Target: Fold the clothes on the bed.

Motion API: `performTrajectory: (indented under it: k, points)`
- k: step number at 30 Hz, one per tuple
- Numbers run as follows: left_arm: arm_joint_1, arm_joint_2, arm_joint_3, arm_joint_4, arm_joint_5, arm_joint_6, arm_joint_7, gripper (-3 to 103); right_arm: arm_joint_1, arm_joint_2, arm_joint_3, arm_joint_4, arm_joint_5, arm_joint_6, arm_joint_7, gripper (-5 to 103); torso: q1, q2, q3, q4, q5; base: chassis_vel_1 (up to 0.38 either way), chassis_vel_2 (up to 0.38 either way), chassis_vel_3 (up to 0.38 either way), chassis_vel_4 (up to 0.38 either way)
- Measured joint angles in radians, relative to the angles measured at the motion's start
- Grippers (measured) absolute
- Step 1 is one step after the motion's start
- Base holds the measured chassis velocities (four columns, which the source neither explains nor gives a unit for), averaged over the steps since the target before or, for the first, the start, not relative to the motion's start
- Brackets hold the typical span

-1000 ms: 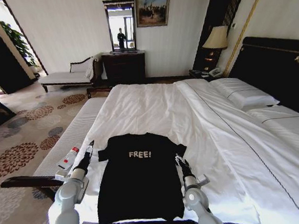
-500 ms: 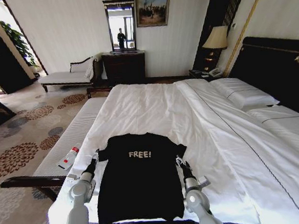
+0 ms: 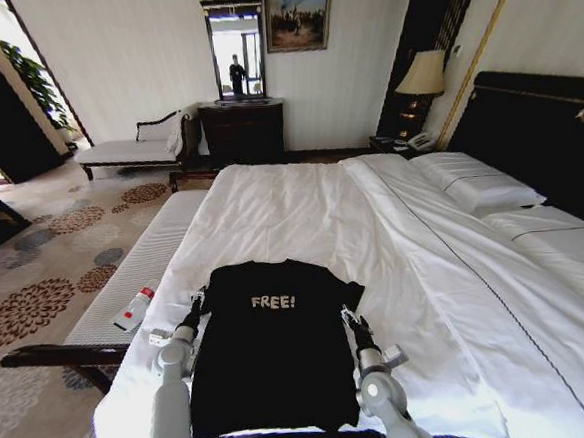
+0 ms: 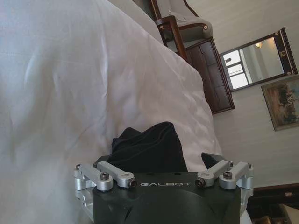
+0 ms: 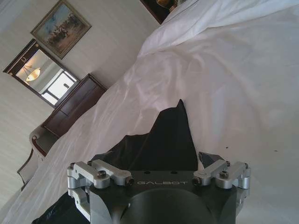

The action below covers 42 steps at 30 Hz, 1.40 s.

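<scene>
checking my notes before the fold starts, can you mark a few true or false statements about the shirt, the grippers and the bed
1. The black T-shirt lies flat with its FREE! lettering up. True.
2. The left gripper is at the shirt's left sleeve. True.
3. The right gripper hovers over the pillows. False: it is at the shirt's right sleeve.
4. The shirt is already folded in half. False: it is spread out on the bed.

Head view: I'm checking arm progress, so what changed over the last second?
The left tool swung inward from beside the bench to the T-shirt's left sleeve. The right tool barely shifted at the right sleeve. The shirt stayed flat on the bed.
</scene>
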Motion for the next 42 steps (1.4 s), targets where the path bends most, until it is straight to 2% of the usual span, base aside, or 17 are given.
performTrajectory:
  k: [9,29,38,42]
  points:
    - [0.040,-0.008,0.002,-0.042,0.006,0.004,0.003,100,0.004,0.006,-0.004,-0.015,-0.006,0.003,0.000,100,0.000,0.000,0.000,0.0003,0.0001,0.000,0.000,0.000,0.000]
    - [-0.127,-0.033,-0.006,0.136,0.057,-0.014,0.002,100,-0.007,0.004,-0.005,-0.010,-0.012,0.007,0.002,100,0.000,0.000,0.000,0.0000,0.0000,0.000,0.000,0.000,0.000]
    - [-0.152,0.027,-0.033,0.121,0.035,-0.029,0.001,100,-0.001,0.010,-0.012,-0.029,-0.016,0.011,0.002,100,0.000,0.000,0.000,0.0002,0.0000,0.000,0.000,0.000,0.000]
    - [-0.154,0.071,-0.030,0.082,0.057,-0.045,0.011,100,0.004,0.015,-0.018,-0.034,-0.019,0.011,0.002,100,0.000,0.000,0.000,0.0001,0.0000,0.000,0.000,0.000,0.000]
